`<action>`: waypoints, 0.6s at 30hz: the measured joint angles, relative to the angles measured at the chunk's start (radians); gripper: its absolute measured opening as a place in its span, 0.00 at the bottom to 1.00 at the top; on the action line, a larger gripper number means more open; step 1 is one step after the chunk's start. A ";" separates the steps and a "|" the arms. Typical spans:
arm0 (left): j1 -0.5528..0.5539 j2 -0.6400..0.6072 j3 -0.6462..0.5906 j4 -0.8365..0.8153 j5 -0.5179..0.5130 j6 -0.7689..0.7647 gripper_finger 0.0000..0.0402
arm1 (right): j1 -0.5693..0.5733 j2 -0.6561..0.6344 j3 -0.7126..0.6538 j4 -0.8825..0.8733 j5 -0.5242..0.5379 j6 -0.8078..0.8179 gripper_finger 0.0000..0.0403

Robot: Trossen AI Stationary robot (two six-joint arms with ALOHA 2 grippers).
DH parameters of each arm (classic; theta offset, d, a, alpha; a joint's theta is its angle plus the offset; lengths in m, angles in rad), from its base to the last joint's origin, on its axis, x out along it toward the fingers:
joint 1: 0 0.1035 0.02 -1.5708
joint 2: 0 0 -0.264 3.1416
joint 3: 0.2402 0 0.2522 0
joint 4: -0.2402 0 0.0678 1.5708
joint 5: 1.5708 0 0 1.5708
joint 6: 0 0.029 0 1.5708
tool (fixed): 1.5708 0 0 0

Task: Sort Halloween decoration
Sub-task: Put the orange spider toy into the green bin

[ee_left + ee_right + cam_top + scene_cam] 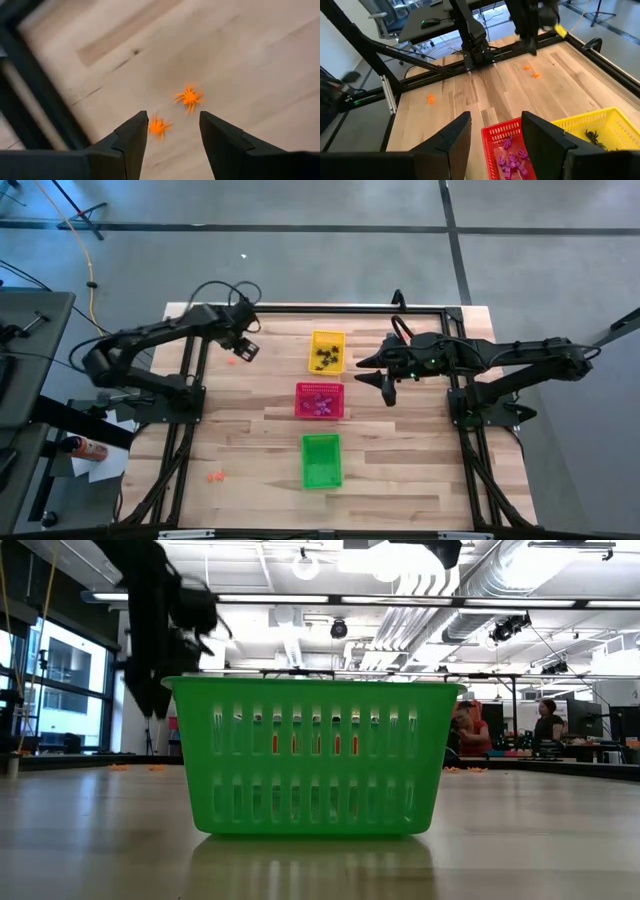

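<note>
Just orange spiders below left jaws

I see a grey concrete floor around my wooden tabletop, bright windows at left, and ceiling ducts with lamps overhead.

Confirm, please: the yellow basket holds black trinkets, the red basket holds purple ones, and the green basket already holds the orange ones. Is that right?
Not quite. The green basket holds no orange trinkets: in the high view it looks empty. The orange spiders lie on the table, under the left gripper, as the left wrist view shows. The yellow basket does hold black trinkets and the red basket purple ones.
</note>
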 joint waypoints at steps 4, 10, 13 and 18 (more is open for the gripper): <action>0.021 0.080 -0.038 0.082 0.024 0.014 0.42 | 0.000 0.000 0.000 0.000 0.000 0.003 0.42; 0.041 0.181 -0.040 0.155 0.103 0.042 0.42 | 0.000 0.000 0.000 0.000 0.000 0.029 0.42; 0.050 0.225 -0.040 0.165 0.113 0.051 0.42 | 0.000 0.000 0.000 0.000 0.000 0.028 0.42; 0.074 0.302 -0.040 0.160 0.141 0.051 0.42 | 0.000 0.000 0.000 0.000 0.000 0.029 0.42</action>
